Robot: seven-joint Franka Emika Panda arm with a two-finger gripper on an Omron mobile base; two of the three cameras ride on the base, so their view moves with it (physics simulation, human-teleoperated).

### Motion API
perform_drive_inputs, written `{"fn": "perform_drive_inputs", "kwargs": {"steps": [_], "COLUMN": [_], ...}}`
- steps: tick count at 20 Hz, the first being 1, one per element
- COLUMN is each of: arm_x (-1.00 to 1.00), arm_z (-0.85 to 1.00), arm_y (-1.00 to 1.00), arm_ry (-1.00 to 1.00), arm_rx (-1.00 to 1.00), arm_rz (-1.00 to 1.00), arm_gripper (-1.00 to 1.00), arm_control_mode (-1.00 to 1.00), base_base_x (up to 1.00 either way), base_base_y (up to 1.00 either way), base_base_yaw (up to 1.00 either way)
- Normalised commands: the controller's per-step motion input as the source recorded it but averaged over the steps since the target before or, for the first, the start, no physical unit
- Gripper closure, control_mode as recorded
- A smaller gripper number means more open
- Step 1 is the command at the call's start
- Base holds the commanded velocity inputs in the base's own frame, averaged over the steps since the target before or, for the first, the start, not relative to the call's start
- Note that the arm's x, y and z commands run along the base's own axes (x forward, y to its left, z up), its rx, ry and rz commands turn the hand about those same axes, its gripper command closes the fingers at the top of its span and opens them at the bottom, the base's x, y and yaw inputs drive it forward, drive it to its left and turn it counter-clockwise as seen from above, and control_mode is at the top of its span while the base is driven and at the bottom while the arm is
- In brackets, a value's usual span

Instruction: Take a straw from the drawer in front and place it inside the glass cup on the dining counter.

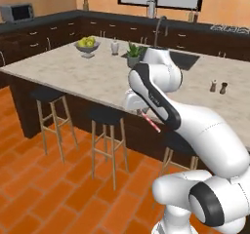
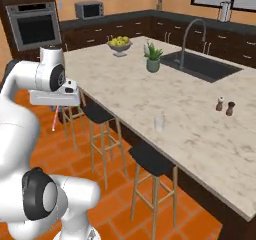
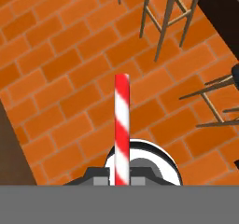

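Clenched on the straw (image 3: 122, 125), the pincer (image 3: 121, 174) hangs over the brick floor (image 3: 56, 87) beside the stools (image 2: 150, 161), the glass cup (image 2: 159, 123) standing apart on the desk (image 2: 200, 129).

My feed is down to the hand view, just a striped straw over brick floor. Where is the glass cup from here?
Observer: The glass cup stands on the dining counter, near its stool-side edge.
Operator: Is the gripper over the counter?
Observer: No, the gripper hangs beside it, above the floor.
Operator: Anything close to the cup?
Observer: Two shakers stand well apart from it, and a potted plant farther along.
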Motion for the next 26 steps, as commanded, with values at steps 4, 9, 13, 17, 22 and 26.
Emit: {"fn": "perform_drive_inputs", "kwargs": {"steps": [4,9,13,17,22,26], "arm_x": [0.00,0.00,0.00,0.00,0.00,0.00], "arm_z": [0.00,0.00,0.00,0.00,0.00,0.00], "arm_y": [0.00,0.00,0.00,0.00,0.00,0.00], "arm_ry": [0.00,0.00,0.00,0.00,0.00,0.00], "arm_rx": [0.00,0.00,0.00,0.00,0.00,0.00], "arm_rz": [0.00,0.00,0.00,0.00,0.00,0.00], "arm_gripper": [1.00,1.00,1.00,1.00,1.00,1.00], "arm_control_mode": [1.00,1.00,1.00,1.00,1.00,1.00], "base_base_x": [0.25,0.25,0.26,0.29,0.53,0.82], "base_base_y": [0.53,0.51,0.53,0.51,0.38,0.38], "base_base_yaw": [-0.68,-0.71,-0.72,-0.71,-0.61,-0.53]}}
